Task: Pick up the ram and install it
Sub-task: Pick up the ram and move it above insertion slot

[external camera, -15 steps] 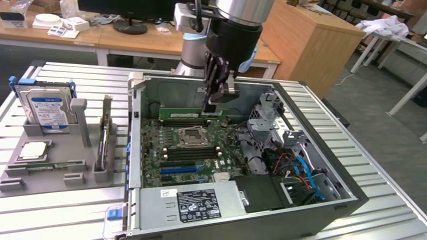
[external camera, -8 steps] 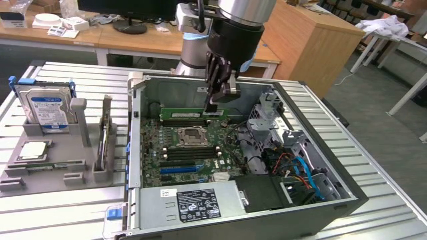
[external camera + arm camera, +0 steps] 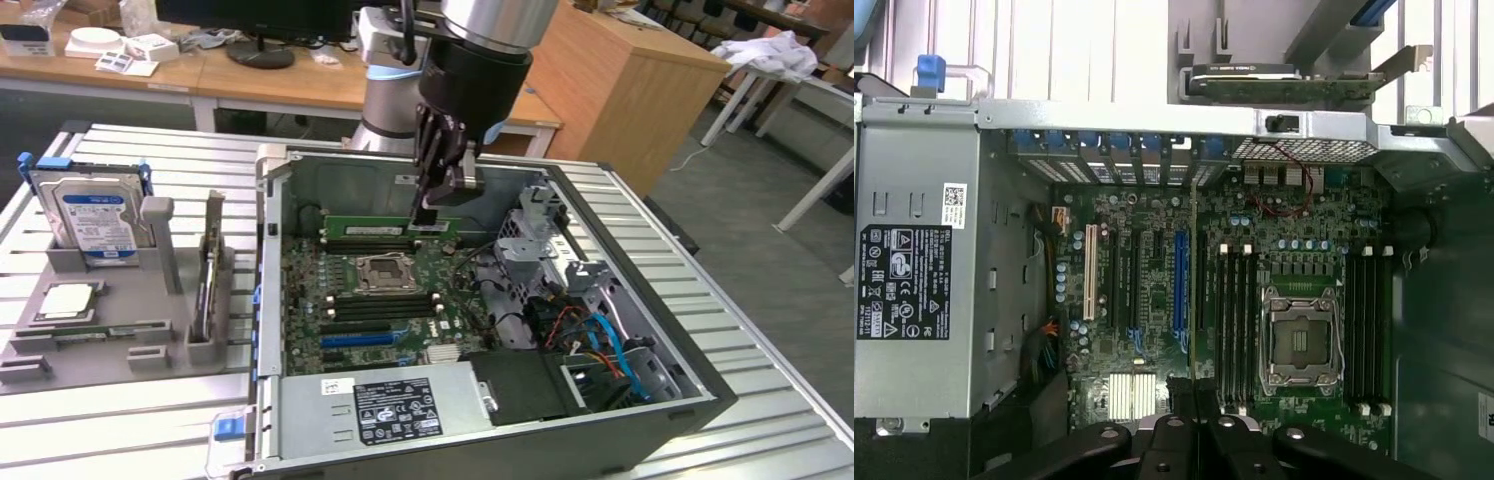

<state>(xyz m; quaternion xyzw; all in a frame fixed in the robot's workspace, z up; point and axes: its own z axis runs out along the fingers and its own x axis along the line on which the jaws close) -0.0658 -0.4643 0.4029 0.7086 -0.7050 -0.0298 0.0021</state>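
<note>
Nearest the exterior camera: power supply (image 3: 398, 410) with a black label, filling the 6 o'clock end of the open computer case (image 3: 271, 300), which lies on its side on a slatted metal table (image 3: 134, 420).

Centre: motherboard (image 3: 340, 310) with the processor socket (image 3: 387, 270) at its middle. Banks of black memory slots (image 3: 374, 243) lie at 12 o'clock and at 6 o'clock of the socket.

Task item: the ram (image 3: 367, 223), a narrow green stick standing on its long edge at 12 o'clock of the socket, just over the far slot bank. It runs from 9 to 3 o'clock across the board. Whether it is seated in a slot cannot be told.

Arm: the gripper (image 3: 430, 212) comes down from 12 o'clock, with its fingers drawn together and clamped on the 3 o'clock end of the stick. In the wrist view the gripper (image 3: 1194, 395) pinches the ram (image 3: 1194, 300), seen edge-on as a thin line beside the memory slots (image 3: 1236, 320), on the side away from the socket (image 3: 1302, 335).

At 9 o'clock of the case: grey holder (image 3: 80, 350) carrying a hard drive (image 3: 91, 215) with a blue label, a square silver processor chip (image 3: 70, 300) and an upright expansion card (image 3: 211, 270).

At 4 o'clock of the socket: blue and orange cables (image 3: 607, 345).
</note>
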